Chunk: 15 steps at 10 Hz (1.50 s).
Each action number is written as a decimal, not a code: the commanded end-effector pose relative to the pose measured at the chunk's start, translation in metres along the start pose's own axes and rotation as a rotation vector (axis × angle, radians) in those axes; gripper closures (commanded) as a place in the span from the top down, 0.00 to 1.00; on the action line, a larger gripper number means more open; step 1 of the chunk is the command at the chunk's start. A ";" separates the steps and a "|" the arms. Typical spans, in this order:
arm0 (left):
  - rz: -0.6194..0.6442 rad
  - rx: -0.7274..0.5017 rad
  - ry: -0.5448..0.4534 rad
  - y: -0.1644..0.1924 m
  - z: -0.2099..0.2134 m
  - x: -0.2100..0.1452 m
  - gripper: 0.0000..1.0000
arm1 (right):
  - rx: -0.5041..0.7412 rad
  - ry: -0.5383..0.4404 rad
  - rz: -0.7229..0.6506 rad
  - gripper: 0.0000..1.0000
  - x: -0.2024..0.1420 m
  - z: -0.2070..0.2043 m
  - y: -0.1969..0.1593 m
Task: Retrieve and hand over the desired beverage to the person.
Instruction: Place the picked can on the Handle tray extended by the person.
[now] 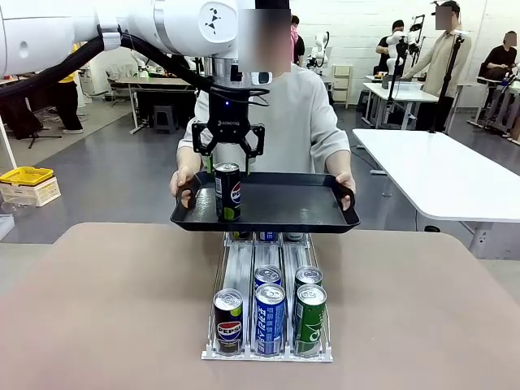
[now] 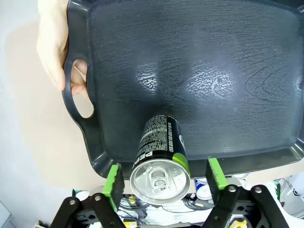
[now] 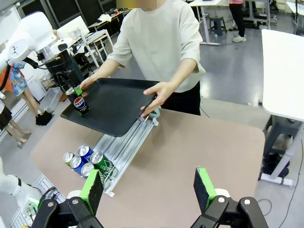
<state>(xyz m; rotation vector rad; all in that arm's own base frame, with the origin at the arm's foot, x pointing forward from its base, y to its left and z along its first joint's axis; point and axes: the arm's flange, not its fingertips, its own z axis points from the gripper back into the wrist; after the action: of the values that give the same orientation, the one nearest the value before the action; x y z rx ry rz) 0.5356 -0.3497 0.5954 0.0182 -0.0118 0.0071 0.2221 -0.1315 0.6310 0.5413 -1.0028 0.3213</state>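
Note:
The person [image 1: 305,114] in a light grey sweatshirt stands at the far side, holding a black tray [image 1: 301,207] by both handles. A black Pepsi can [image 1: 227,191] stands upright at the tray's left end. My left gripper [image 1: 228,153] hangs just over the can, open, its green pads either side of the top with a gap on each side. In the left wrist view the can [image 2: 161,161] rests on the tray [image 2: 199,57] between the fingers [image 2: 114,183], and a hand [image 2: 52,47] grips the handle. My right gripper [image 3: 148,190] is open and holds nothing above the table.
A wire rack [image 1: 268,345] on the brown table holds several cans in three lanes: a black Pepsi, blue ones and green ones. The tray hovers over the rack's far end. A white table [image 1: 455,175] stands at the right, with other people and desks farther back.

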 end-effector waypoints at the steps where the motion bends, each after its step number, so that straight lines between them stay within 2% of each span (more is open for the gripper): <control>1: -0.006 -0.023 0.007 0.004 0.003 -0.002 1.00 | 0.023 -0.009 0.007 1.00 -0.001 -0.002 -0.001; 6: -0.018 -0.020 0.021 0.006 0.005 0.001 1.00 | 0.023 -0.009 0.007 1.00 -0.001 -0.002 -0.001; 9: -0.009 0.004 0.022 0.009 0.013 -0.008 1.00 | 0.023 -0.009 0.007 1.00 -0.001 -0.002 -0.001; 11: -0.045 -0.016 -0.065 0.023 0.054 -0.047 1.00 | 0.023 -0.009 0.007 1.00 -0.001 -0.002 -0.001; 13: -0.077 -0.026 -0.099 0.044 0.081 -0.094 1.00 | 0.023 -0.009 0.007 1.00 -0.001 -0.002 -0.001; 15: -0.157 -0.051 -0.135 0.067 0.075 -0.145 1.00 | 0.023 -0.009 0.007 1.00 -0.001 -0.002 -0.001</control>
<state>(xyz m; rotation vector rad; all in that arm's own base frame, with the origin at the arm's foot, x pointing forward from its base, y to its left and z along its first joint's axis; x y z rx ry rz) 0.4157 -0.3128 0.7027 -0.0047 -0.1353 -0.0944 0.2223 -0.1315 0.6309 0.5413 -1.0023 0.3213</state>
